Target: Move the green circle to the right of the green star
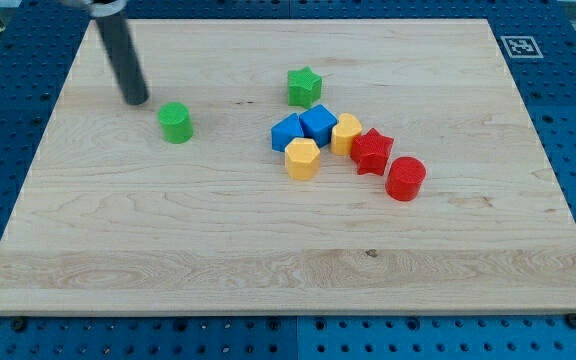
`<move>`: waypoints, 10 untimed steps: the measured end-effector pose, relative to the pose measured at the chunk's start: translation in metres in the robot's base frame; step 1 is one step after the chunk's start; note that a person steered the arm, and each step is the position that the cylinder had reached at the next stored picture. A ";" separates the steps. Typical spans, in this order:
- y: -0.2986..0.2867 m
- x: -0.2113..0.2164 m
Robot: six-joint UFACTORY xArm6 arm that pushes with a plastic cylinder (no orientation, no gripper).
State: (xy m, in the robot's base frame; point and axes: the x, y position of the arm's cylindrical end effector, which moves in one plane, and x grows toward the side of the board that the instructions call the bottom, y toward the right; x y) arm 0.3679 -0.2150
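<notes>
— Where's the green circle [176, 122]?

— Left of the board's middle, near the top, a short round block standing flat and on its own.

— And the green star [305, 86]?

— Well off to its right and a bit higher up, lying flat, just above the other blocks without touching them.

Lab bench: wooden board [268, 250] on blue pegboard [568, 60].

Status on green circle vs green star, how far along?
Done: nothing visible yet; the green circle sits well to the view's left of the green star. In hand: my tip is just up-left of the circle, not touching. Left: push the circle across to the star's right side, clear of the blue blocks below it.
</notes>
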 end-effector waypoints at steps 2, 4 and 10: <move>0.023 0.073; 0.084 0.007; 0.123 -0.064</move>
State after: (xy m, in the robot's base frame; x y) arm 0.3035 -0.0915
